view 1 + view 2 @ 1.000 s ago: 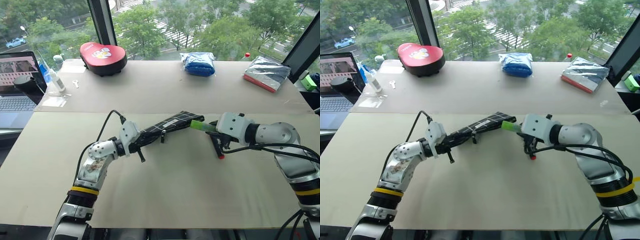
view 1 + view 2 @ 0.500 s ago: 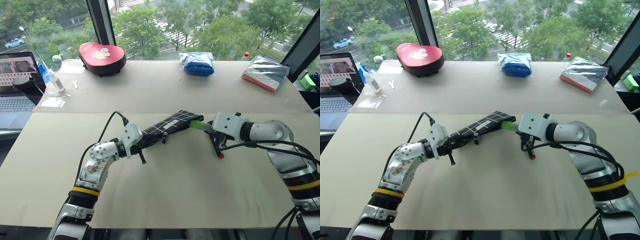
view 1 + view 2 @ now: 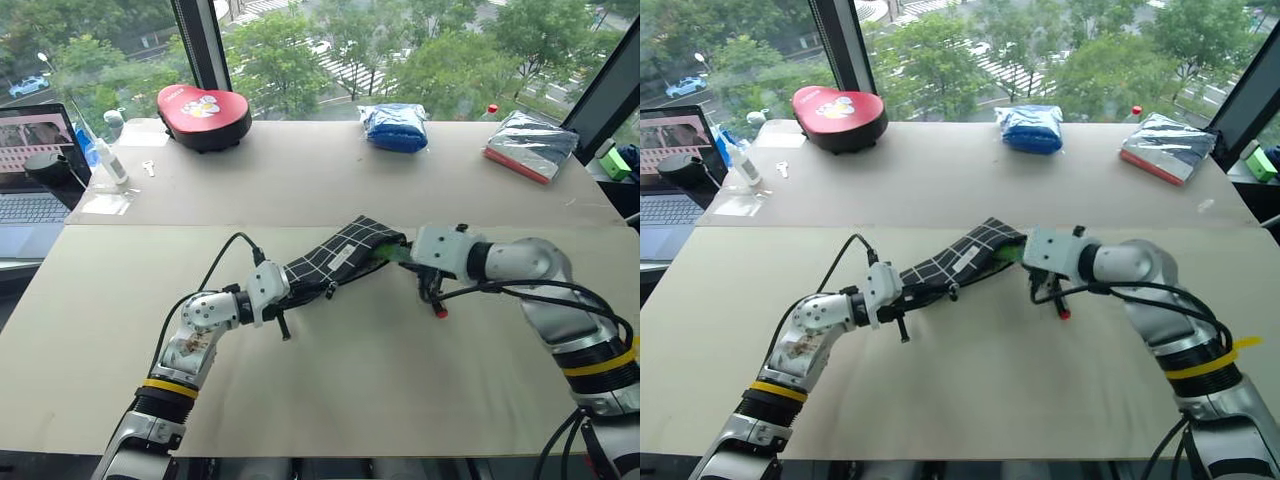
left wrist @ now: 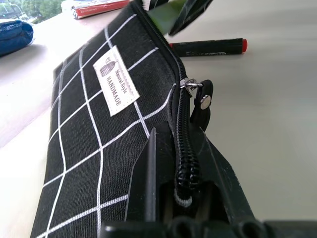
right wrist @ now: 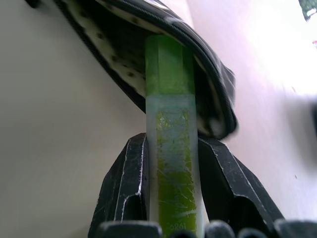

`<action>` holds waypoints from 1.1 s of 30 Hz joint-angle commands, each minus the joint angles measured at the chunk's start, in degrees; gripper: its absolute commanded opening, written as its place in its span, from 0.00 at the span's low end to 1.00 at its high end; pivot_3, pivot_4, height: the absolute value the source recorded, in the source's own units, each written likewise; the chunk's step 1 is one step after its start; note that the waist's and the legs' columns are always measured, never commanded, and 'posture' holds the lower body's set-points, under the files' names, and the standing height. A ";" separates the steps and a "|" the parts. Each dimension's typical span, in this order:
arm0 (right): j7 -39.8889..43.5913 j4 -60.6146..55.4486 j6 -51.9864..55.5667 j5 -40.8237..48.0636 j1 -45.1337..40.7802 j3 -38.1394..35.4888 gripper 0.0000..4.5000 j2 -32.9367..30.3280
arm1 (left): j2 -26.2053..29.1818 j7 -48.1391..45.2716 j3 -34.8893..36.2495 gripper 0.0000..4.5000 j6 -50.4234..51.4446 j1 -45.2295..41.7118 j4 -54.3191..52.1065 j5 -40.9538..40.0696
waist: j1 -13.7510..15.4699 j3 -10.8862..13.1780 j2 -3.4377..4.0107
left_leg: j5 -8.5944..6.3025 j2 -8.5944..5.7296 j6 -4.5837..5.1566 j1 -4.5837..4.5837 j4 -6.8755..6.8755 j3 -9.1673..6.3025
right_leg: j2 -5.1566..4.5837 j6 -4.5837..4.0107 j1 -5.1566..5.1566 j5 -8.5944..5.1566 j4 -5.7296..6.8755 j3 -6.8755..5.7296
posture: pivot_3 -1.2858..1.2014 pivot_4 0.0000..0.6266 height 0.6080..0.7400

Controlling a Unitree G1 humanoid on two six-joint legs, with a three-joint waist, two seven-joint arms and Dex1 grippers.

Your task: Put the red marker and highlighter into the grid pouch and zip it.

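The left gripper (image 4: pixel 181 198) has its jaws pinched on the zipper edge of the grid pouch (image 3: pixel 335 262), holding that end while the pouch stretches away from the jaws toward the right gripper (image 5: pixel 171 163). The right gripper's jaws clamp the highlighter (image 5: pixel 170 148), whose green tip pokes just inside the pouch's open mouth ahead of them. The red marker (image 4: pixel 208 47) lies on the table (image 3: pixel 330 390) just beyond the pouch, beside the right gripper.
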 commanded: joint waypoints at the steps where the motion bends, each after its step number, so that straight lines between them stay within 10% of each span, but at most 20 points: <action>1: -3.57 -0.33 -4.93 -5.38 -0.07 1.57 0.23 0.53 | -0.01 -0.47 0.60 0.00 -0.66 -0.83 -0.83 -1.09 | 0.02 0.00 0.00 | 0.01 -0.01 -0.02 0.00 0.01 0.00 | 0.00 0.00 0.00 0.00 0.00 0.00 | 0.52 0.24 1.00; 25: -22.71 18.53 -43.19 -17.56 -5.49 5.68 0.23 8.56 | -0.27 -0.62 2.21 0.00 2.60 -1.91 -2.67 -4.30 | -0.95 0.00 0.00 | 0.15 -0.01 -0.26 -0.02 -0.02 0.02 | 0.03 0.00 -0.02 0.00 0.00 0.01 | 0.52 0.24 1.00; 33: -13.19 18.30 -35.04 -4.52 -5.57 -0.58 0.79 8.17 | -0.89 0.19 2.77 0.00 3.74 -1.99 -3.05 -4.90 | -0.89 0.00 0.00 | 0.14 0.01 -0.23 -0.02 -0.01 0.01 | 0.04 -0.01 0.00 0.01 0.00 0.02 | 0.52 0.24 1.00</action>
